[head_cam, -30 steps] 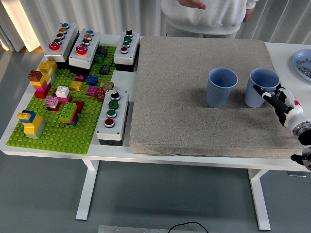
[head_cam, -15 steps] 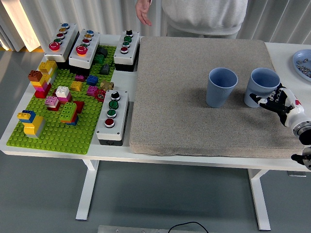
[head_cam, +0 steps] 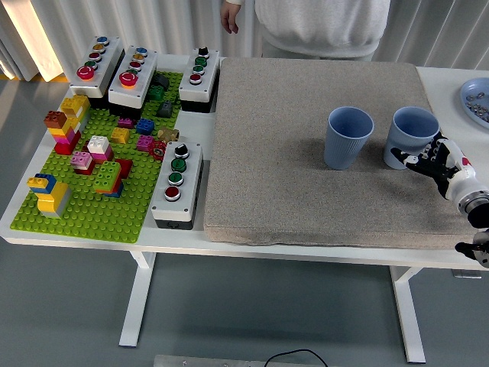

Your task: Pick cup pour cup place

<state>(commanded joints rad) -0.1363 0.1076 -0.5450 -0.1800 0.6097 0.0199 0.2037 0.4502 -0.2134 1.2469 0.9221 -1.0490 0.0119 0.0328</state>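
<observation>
Two light blue cups stand upright on the grey mat (head_cam: 306, 153): the left cup (head_cam: 348, 138) and the right cup (head_cam: 412, 134). My right hand (head_cam: 432, 162), black and white, comes in from the right edge. It sits against the lower right side of the right cup, with its fingers (head_cam: 412, 160) curled round the front of the cup's base. The cup rests on the mat. What is inside either cup does not show. My left arm is out of view.
A green brick baseplate (head_cam: 84, 210) with several coloured bricks fills the table's left side, with button boxes (head_cam: 176, 183) around it. A blue plate (head_cam: 475, 98) with small pieces sits at the far right edge. A person stands behind the table, one hand (head_cam: 229, 15) hanging down.
My right fingers went from stretched out beside the right cup to curled round its lower front. The person's hand has dropped from chest height to the left side.
</observation>
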